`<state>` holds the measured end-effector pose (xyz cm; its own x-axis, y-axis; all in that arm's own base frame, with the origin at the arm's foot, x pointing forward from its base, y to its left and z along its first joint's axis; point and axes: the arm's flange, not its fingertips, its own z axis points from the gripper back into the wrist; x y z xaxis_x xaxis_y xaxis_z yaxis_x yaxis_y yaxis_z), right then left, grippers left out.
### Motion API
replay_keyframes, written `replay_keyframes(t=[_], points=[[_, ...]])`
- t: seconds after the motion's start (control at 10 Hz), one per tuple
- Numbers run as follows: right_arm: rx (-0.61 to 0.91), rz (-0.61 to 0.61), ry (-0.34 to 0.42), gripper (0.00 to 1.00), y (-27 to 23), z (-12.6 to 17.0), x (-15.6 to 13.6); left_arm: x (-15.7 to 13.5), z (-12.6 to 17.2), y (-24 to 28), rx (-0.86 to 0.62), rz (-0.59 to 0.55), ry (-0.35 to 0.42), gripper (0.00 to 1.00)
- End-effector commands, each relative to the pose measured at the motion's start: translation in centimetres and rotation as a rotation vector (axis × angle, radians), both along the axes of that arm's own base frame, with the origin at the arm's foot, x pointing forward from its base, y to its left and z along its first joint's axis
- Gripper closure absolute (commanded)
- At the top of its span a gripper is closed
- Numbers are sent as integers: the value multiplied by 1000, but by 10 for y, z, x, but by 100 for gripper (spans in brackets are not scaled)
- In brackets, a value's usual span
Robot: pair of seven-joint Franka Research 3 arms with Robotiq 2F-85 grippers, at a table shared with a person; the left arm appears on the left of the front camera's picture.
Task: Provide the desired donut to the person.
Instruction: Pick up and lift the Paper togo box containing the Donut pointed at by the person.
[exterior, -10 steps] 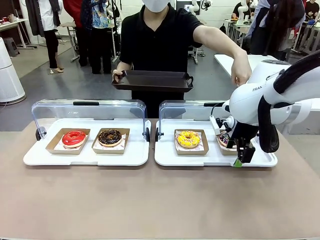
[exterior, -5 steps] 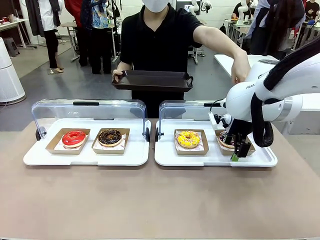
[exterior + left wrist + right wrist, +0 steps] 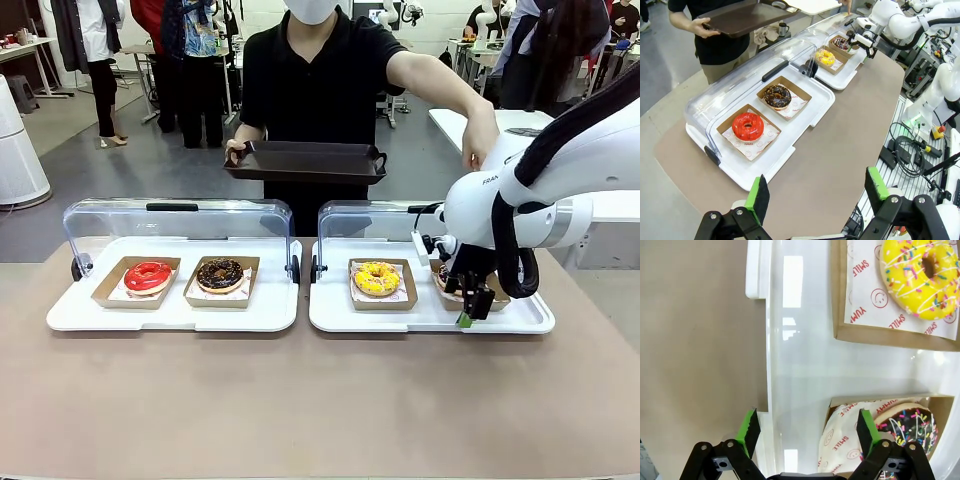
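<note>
My right fingers (image 3: 750, 430): stood wide, empty; I had shifted them leftward in the last second, over the sprinkled chocolate donut (image 3: 907, 427), lower right of frame, boxed on the white tray (image 3: 400, 320). Grasp looked next. My left fingers (image 3: 759, 197): wide, idle

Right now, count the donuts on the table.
4: red donut and chocolate donut in the left tray; yellow donut and sprinkled chocolate donut in the right tray. None seems hidden.
</note>
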<state>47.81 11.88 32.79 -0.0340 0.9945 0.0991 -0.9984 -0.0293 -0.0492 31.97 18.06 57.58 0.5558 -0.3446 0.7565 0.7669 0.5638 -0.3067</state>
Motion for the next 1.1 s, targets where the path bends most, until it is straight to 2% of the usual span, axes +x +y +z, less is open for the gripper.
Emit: replay_keyframes(t=[0.0,0.8,0.9,1.0], points=[[-3,-27,-23,0,1,-5,10,-1,0,1,-15,-8,-20,0],[1,-33,-39,0,3,0,21,-1,0,1,-15,-8,-20,0],[2,-26,-40,7,3,-1,21,-1,0,1,-15,-8,-20,0],[1,-27,-38,36,2,-1,21,-1,0,1,-15,-8,-20,0]])
